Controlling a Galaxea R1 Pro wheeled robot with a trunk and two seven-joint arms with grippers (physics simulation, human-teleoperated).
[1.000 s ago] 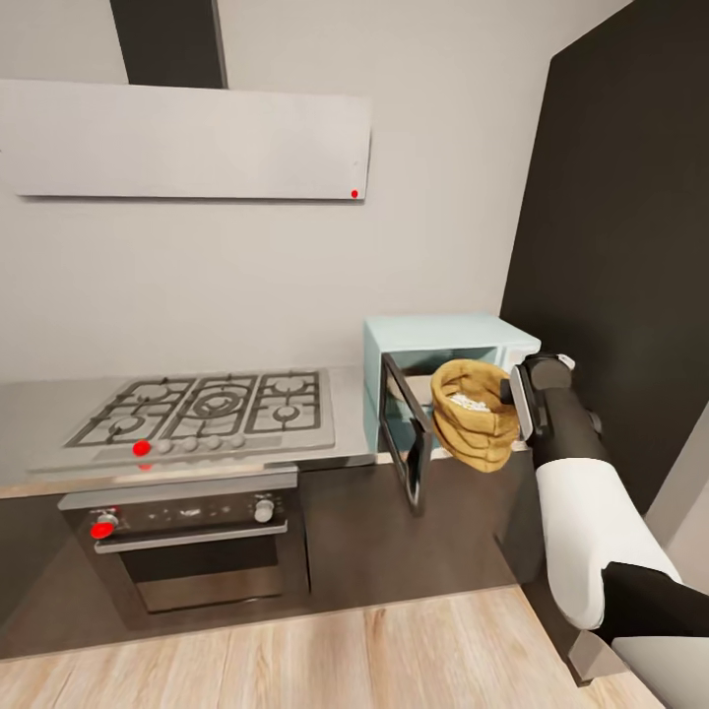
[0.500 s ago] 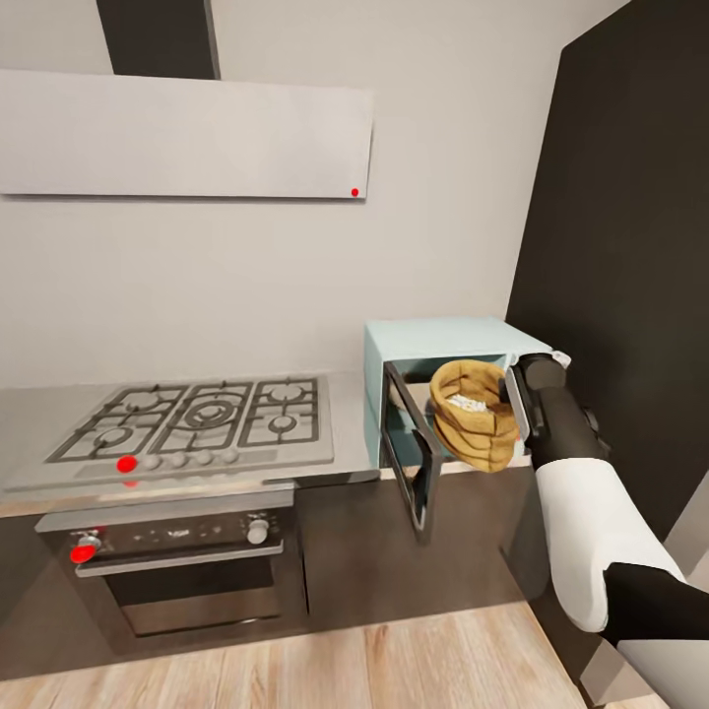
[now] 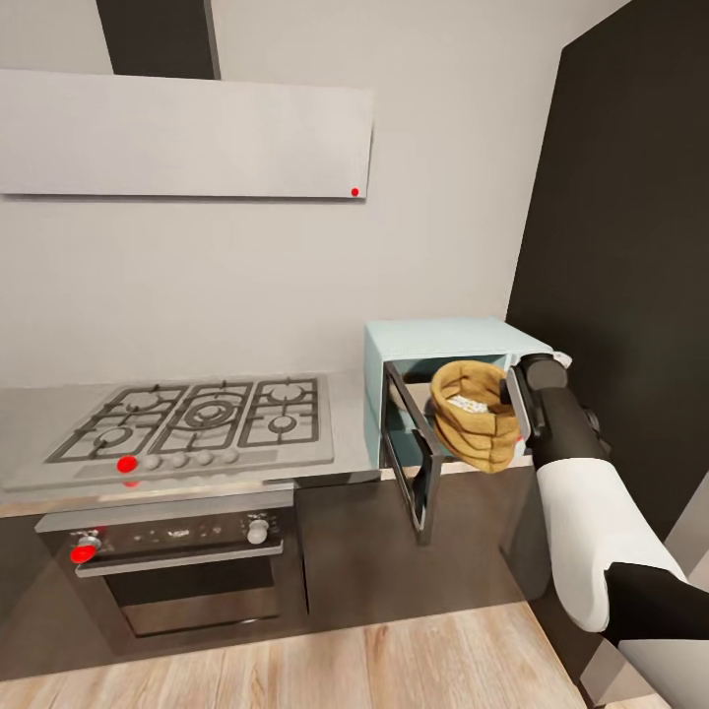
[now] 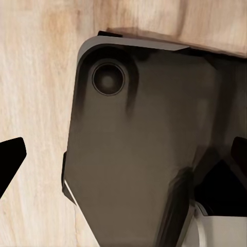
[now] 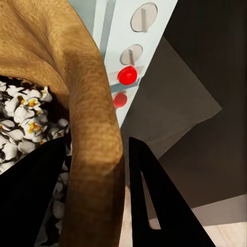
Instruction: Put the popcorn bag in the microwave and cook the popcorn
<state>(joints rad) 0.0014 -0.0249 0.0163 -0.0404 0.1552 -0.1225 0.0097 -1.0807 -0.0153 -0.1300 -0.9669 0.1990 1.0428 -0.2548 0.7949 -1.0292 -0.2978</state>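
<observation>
The pale mint-blue microwave (image 3: 443, 341) stands at the right end of the countertop (image 3: 347, 399), its black glass door (image 3: 409, 453) swung open toward me. My right gripper (image 3: 511, 408) is shut on the rim of the tan popcorn bag (image 3: 475, 433), holding it tilted at the microwave's opening, right of the door. White popped kernels (image 5: 20, 116) show inside the bag (image 5: 92, 118); black fingers (image 5: 154, 206) clamp its rim. Two dials and a red button (image 5: 127, 75) sit beside it. My left gripper (image 4: 123, 154) is open over the robot's dark base.
A grey gas hob (image 3: 197, 418) with a red knob lies left of the microwave, above a dark steel oven (image 3: 187, 551). A grey hood (image 3: 187, 138) hangs on the wall. A tall dark panel (image 3: 630, 276) rises close on the right. Wood floor (image 3: 295, 660) lies below.
The whole head view shifted a little since one second ago, so the camera moved. The bag stays held at the microwave's opening, with no visible motion over the last half second.
</observation>
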